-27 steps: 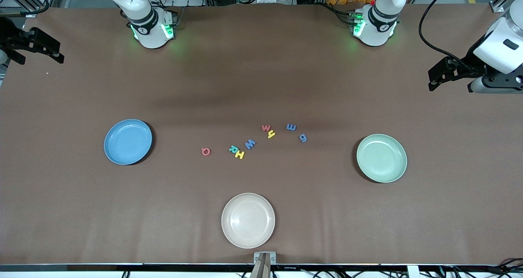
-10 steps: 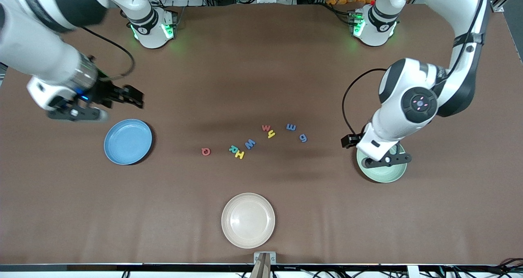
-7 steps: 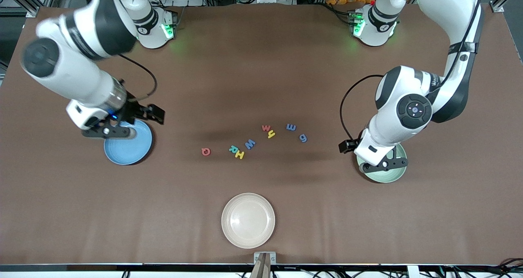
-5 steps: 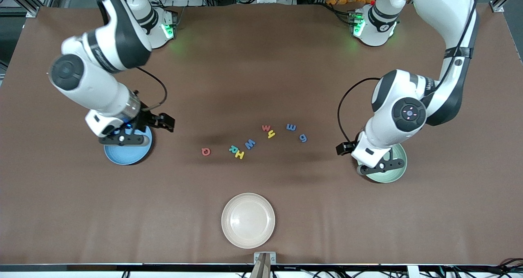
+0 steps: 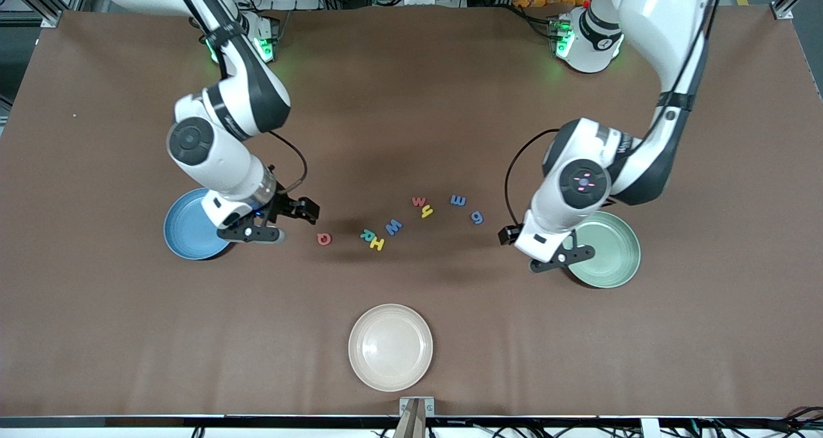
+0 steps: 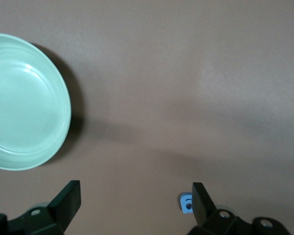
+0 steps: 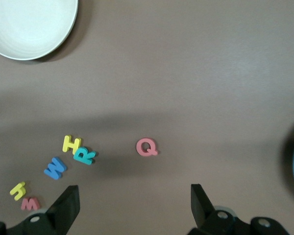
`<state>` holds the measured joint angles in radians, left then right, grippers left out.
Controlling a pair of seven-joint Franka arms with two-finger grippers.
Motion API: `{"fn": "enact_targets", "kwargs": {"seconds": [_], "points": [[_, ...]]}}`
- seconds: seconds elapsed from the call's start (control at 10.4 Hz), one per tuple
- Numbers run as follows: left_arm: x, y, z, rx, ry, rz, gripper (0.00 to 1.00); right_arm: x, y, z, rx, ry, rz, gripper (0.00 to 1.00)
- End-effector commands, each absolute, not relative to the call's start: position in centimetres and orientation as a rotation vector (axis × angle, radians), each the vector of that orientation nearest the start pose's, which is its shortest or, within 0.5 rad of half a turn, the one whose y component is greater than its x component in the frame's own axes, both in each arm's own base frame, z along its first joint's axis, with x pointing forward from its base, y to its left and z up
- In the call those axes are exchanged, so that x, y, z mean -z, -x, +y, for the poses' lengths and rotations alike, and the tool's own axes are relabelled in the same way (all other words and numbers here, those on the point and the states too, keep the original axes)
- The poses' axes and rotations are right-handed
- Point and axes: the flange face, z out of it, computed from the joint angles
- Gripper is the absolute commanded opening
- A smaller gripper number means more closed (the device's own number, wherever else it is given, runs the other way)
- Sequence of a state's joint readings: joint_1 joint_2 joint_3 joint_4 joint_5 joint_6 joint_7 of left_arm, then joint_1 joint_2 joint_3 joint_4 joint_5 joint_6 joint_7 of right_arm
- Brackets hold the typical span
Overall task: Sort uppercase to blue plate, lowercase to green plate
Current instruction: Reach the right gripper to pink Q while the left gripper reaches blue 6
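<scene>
While both grippers' fingers [image 7: 63, 208] [image 6: 68, 200] gape, eight letters [image 5: 324, 238] lie loose — three plates [image 5: 390, 347] bare.

Eight foam letters are lying flat between the sky-blue plate [image 5: 186, 235] and the mint-green plate [image 5: 611, 250]: red Q [image 5: 324, 238], green R [image 5: 367, 235], yellow H [image 5: 377, 244], blue W [image 5: 393, 226], red w [image 5: 419, 201], yellow y [image 5: 426, 212], blue m [image 5: 458, 200], blue g [image 5: 477, 217].

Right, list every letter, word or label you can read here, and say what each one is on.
"Q": red foam letter
"R": green foam letter
"H": yellow foam letter
"W": blue foam letter
"w": small red foam letter
"y": small yellow foam letter
"m": small blue foam letter, lying sideways
"g": small blue foam letter
No print on the plates or arms is readable.
</scene>
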<state>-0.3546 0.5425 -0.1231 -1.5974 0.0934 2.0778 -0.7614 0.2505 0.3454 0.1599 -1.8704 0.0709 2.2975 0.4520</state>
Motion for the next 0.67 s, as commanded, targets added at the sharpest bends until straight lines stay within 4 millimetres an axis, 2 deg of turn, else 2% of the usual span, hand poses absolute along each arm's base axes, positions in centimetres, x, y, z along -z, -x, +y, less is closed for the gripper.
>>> {"fn": "enact_targets", "kwargs": {"seconds": [0.0,0.19,0.58], "points": [[-29.3,-60.7,-32.2,-0.035,3.039,-0.437,1.0,-31.2,-58.7,26.9,0.097,3.045,0.168,1.0],[-27.4,-59.9,-33.9,-0.02,3.033,-0.536,1.0,-28.9,-58.6,28.0,0.136,3.074,0.175,1.0],[-24.8,-56.6,-36.1,0.008,3.06,-0.551,1.0,-26.8,-58.3,29.1,0.157,3.094,0.121,1.0]]}}
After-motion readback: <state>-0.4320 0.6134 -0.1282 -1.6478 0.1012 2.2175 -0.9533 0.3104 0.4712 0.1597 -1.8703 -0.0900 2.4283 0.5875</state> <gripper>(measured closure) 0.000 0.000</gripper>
